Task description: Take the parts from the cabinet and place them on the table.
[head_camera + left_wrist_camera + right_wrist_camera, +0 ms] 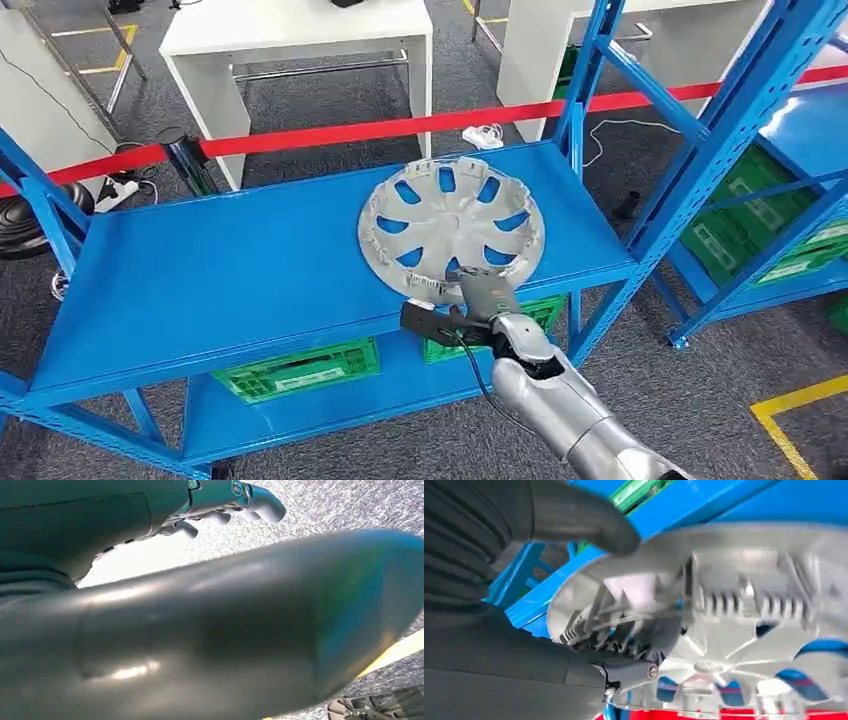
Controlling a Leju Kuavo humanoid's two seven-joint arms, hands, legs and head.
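Observation:
A silver hubcap (450, 225) lies hollow side up on the blue cabinet shelf (220, 270), toward its right front edge. My right hand (485, 300) reaches in from below and grips the hubcap's near rim. Close up in the right wrist view, the thumb (574, 515) lies over one side of the hubcap's (734, 630) rim and the darker fingers (624, 667) sit against the ribbed other side. My left hand (230, 502) hangs over the grey floor with its fingers loose and nothing in them.
A red barrier tape (350, 130) runs behind the shelf, with a white table (290, 40) beyond it. Green crates (300, 370) stand on the lower shelf. A blue upright post (580, 90) rises at the shelf's back right, and a second blue rack (770, 150) stands to the right.

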